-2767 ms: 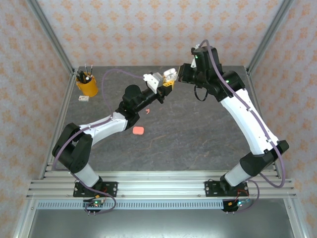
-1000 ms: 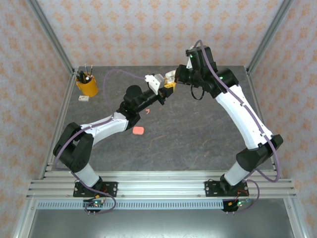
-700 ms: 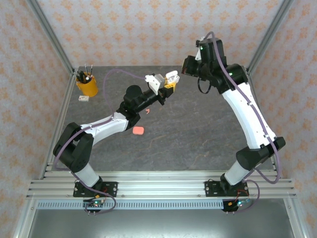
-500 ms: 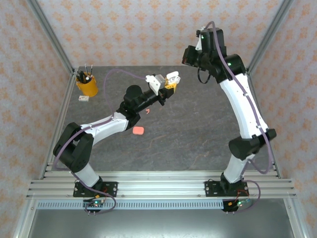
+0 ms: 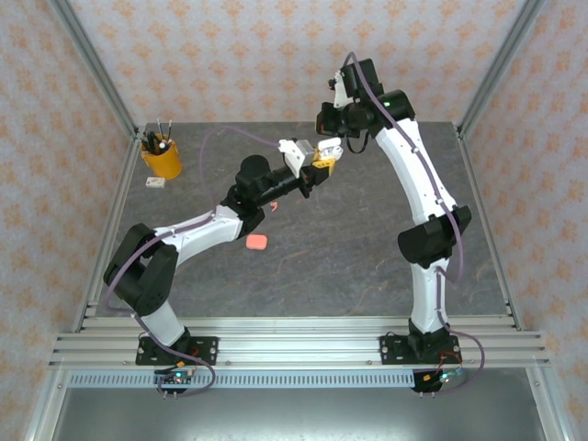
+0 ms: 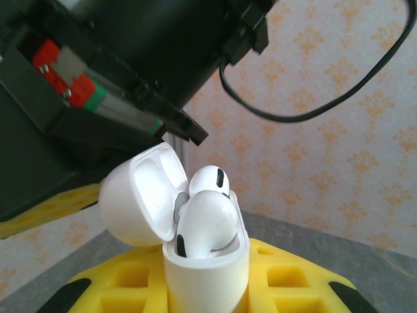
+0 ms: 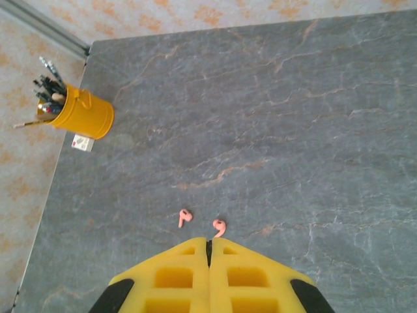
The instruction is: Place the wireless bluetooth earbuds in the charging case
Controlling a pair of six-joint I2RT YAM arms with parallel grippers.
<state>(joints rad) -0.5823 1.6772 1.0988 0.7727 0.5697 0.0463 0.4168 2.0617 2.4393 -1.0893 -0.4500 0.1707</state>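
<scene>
Starting at the left, a yellow pen cup (image 5: 161, 159) stands in the far left corner of the grey table (image 5: 367, 239), with pens upright in it. A small white card (image 5: 154, 184) lies just in front of the cup; its print is too small to read. A pink case (image 5: 256, 242) lies closed on the table to the right of the cup and nearer the arm bases.

Further right of the cup, two pink earbuds (image 7: 184, 217) (image 7: 219, 227) lie loose on the table, side by side and apart, touched by no finger.

Right of the cup again, the left gripper (image 6: 205, 290) is held off the table. Its yellow fingers are narrowed on the base of a white charging case (image 6: 205, 267), which stands upright with its lid (image 6: 140, 195) swung open. Two white earbuds (image 6: 207, 222) (image 6: 210, 179) sit in the case, heads above the rim, clear of the fingers.

The right gripper (image 7: 209, 246) has its fingers pressed together on nothing. Its black body hangs close above the open case.
</scene>
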